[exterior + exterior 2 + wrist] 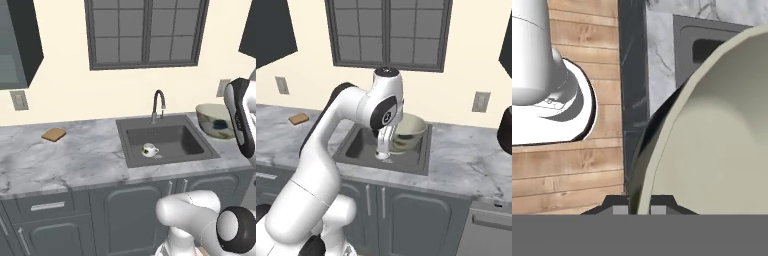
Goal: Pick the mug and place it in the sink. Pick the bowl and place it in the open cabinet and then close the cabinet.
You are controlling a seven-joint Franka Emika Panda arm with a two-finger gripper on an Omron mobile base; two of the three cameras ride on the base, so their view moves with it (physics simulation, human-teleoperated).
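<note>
Sink [172,142] is our landmark: it sits in the counter [65,155] with the mug [149,149] already resting on its floor. Bowl [408,131] hangs lifted by the sink's right edge, our gripper [639,209] pinched narrow on its rim. We judge the carry to the cabinet needs a slow, level rise, since a rim pinch lets a wide bowl swing or slip.

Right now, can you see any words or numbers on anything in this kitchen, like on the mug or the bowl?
No readable text anywhere.
mug: a dark mark on its wall, too small and blurred to read as letters.
bowl: dark patches on its outer wall, a pattern and not words.
wall plates: blank.
</note>
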